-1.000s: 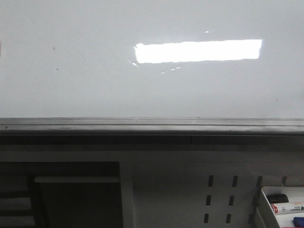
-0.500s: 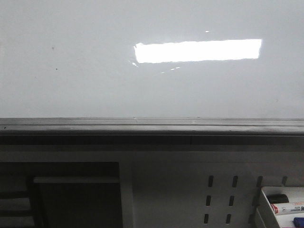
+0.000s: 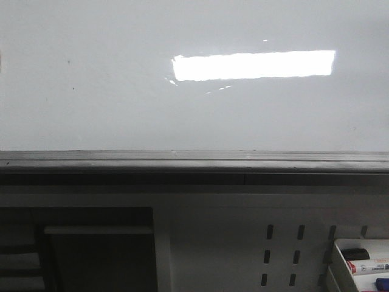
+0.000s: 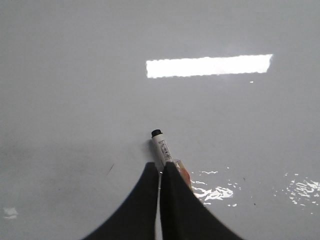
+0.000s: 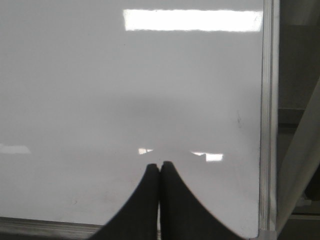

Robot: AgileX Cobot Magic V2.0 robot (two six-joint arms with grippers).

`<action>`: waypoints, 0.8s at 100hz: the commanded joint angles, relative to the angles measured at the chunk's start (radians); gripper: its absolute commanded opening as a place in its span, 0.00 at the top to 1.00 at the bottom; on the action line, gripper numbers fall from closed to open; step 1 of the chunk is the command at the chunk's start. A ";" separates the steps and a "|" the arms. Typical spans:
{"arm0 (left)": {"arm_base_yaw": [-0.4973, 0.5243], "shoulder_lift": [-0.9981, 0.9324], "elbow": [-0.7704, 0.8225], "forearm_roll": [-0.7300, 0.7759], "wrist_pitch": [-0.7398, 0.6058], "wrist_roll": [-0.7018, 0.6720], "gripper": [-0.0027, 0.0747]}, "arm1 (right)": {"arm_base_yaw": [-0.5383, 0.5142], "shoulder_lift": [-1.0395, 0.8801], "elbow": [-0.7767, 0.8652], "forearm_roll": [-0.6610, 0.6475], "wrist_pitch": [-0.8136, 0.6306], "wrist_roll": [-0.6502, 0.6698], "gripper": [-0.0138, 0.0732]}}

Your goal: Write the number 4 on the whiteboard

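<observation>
The big shiny white-grey whiteboard [image 3: 121, 109] fills the top half of the front view. A bright long patch of light [image 3: 253, 65] shines on it. A grey metal ledge [image 3: 194, 161] runs along its lower edge. No number 4 shows on the board in any view; only a few tiny dark specks do.

Below the ledge sits a dark grey panel with small dark slots [image 3: 282, 255]. At the right corner a white tray [image 3: 338, 267] holds some marker pens [image 3: 368, 266], one with a red part and one with a black cap.

In the left wrist view, the left gripper [image 4: 161, 172] has its two black fingers [image 4: 145, 200] squeezed together in front of a white marker pen with a black tip [image 4: 162, 147]. The pen is past the fingers, not held by them. I cannot tell if the tip touches the board.

In the right wrist view, the right gripper [image 5: 159, 166] has its black fingers [image 5: 172, 200] pressed together with nothing between them. It is over the board, near the grey metal frame at the board's side [image 5: 268, 115].
</observation>
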 commanded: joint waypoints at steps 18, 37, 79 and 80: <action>-0.009 0.032 -0.033 -0.009 -0.061 -0.008 0.99 | -0.005 0.028 -0.036 -0.018 -0.064 -0.008 0.92; -0.009 0.032 -0.032 -0.009 -0.065 -0.008 0.99 | -0.005 0.028 -0.036 -0.011 -0.062 -0.008 0.92; -0.009 0.032 -0.013 0.008 -0.066 -0.008 0.39 | -0.005 0.028 -0.036 -0.029 -0.062 -0.008 0.43; -0.009 0.032 -0.013 0.005 -0.066 -0.008 0.37 | -0.005 0.028 -0.036 -0.029 -0.062 -0.008 0.40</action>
